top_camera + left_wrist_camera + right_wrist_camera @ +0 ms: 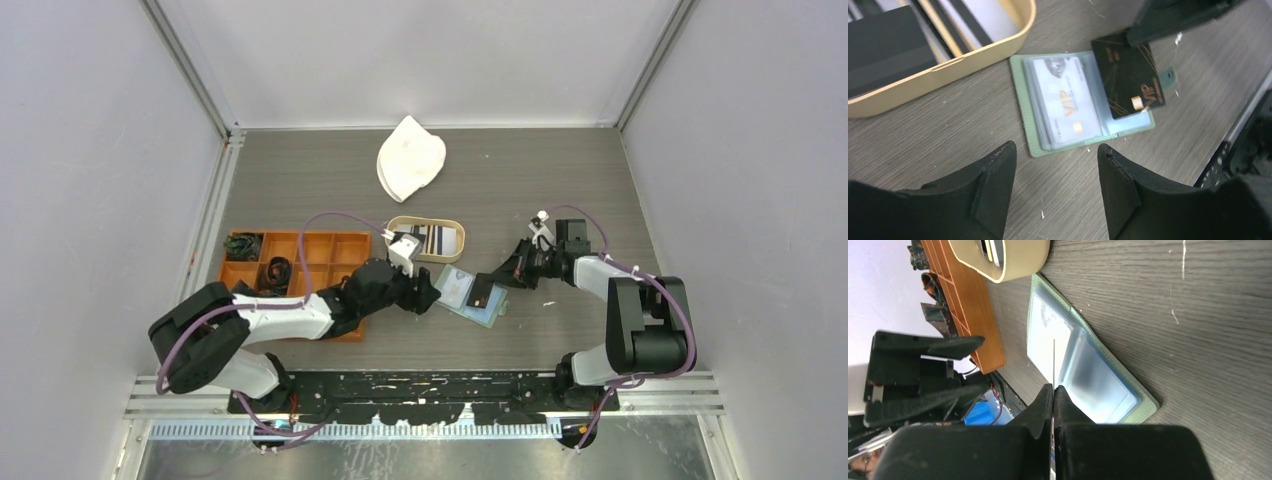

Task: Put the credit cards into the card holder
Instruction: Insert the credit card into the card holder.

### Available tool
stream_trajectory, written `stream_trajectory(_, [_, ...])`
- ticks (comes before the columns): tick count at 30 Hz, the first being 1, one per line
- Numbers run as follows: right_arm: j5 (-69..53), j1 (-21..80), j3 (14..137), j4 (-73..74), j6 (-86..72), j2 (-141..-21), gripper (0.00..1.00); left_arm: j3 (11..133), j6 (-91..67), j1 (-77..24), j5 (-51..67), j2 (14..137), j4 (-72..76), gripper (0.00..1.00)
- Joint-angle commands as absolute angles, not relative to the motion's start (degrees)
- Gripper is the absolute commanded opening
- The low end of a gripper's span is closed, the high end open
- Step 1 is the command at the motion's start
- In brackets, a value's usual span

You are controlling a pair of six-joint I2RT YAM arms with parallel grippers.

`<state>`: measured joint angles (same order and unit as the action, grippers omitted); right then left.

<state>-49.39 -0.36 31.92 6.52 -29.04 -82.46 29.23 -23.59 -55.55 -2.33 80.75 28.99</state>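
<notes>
Your right fingers (1048, 395) pinch a black card (1128, 80) over the right half of the card holder (1020, 100), open on the surface (923, 150); card's long axis slightly skewed to the pocket; left fingers (998, 170) spread just beside the left half, white card (1063, 100) pocketed there; tan tray (948, 70) behind, not obstructing

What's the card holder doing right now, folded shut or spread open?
Spread open: the card holder lies flat, both clear-pocket halves facing up, a white card in one pocket.

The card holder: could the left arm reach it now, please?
Probably yes: the open left gripper hovers beside the card holder, nothing between; the right gripper's black card covers only its far half.
</notes>
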Motion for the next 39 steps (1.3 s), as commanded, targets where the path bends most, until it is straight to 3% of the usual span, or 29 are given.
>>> stream_trajectory(1, [-52.8, 0.0, 33.3, 6.5, -27.7, -82.6, 0.01, 32.7, -34.0, -53.3, -1.7, 82.7, 24.4, 0.6])
stream_trajectory(18, [-54.8, 0.0, 34.2, 4.1, -29.8, -89.6, 0.01, 37.7, -36.6, -51.1, 2.9, 92.6, 22.3, 0.53])
stream_trajectory(39, [-56.2, 0.0, 38.3, 8.3, -25.4, -94.1, 0.01, 38.1, -40.1, -51.1, 11.1, 96.4, 25.4, 0.48])
